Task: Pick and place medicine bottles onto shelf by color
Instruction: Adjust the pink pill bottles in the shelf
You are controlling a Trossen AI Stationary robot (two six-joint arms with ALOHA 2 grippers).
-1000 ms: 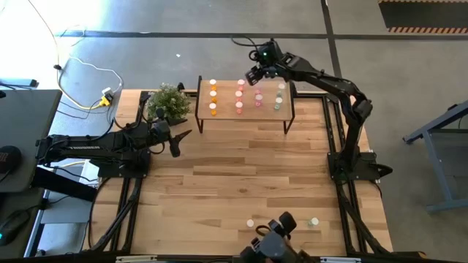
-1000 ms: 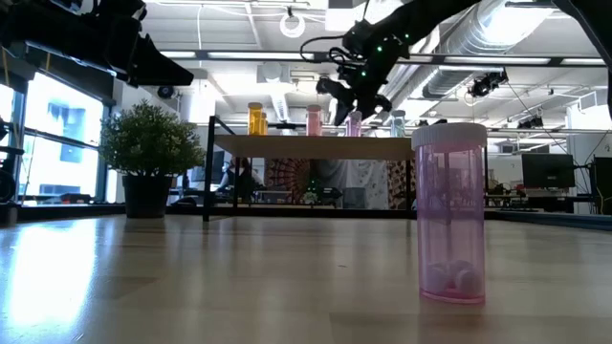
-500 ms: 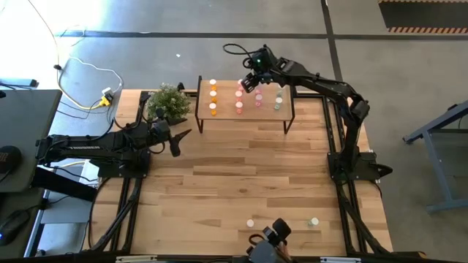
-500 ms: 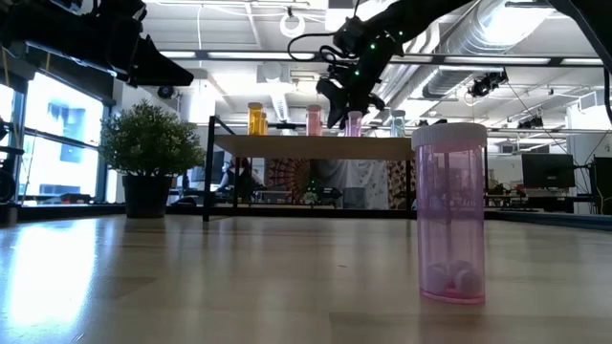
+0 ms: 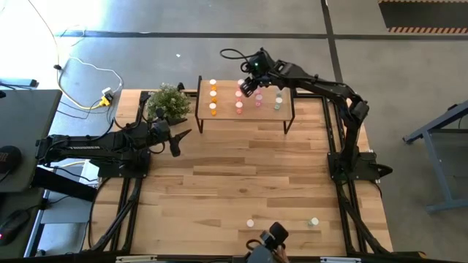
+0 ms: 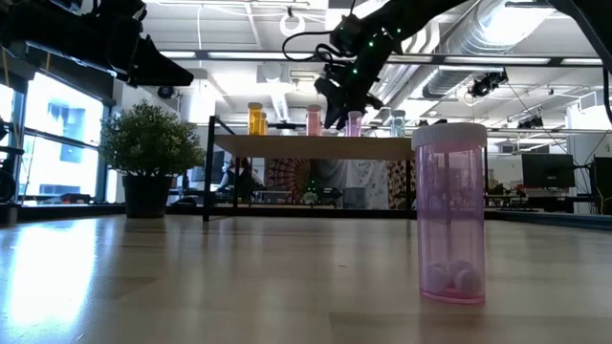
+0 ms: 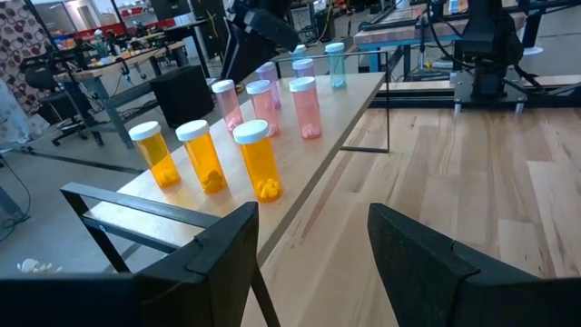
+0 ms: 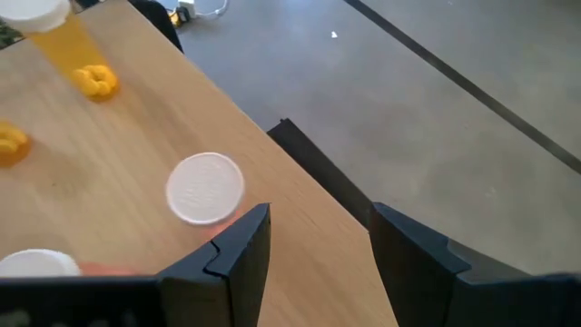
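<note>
While visible overhead, right hand [image 8: 313,250] gapes empty | wrist view: shelf [image 8: 300,227] edge | left hand [image 7: 313,250] unclenched

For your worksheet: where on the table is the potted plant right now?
In the high view the potted plant stands at the table's far left, just left of the shelf and beside the left gripper.

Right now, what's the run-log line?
right tool: open, empty, above shelf | left tool: open, idle by plant | loose bottles: near edge
</note>
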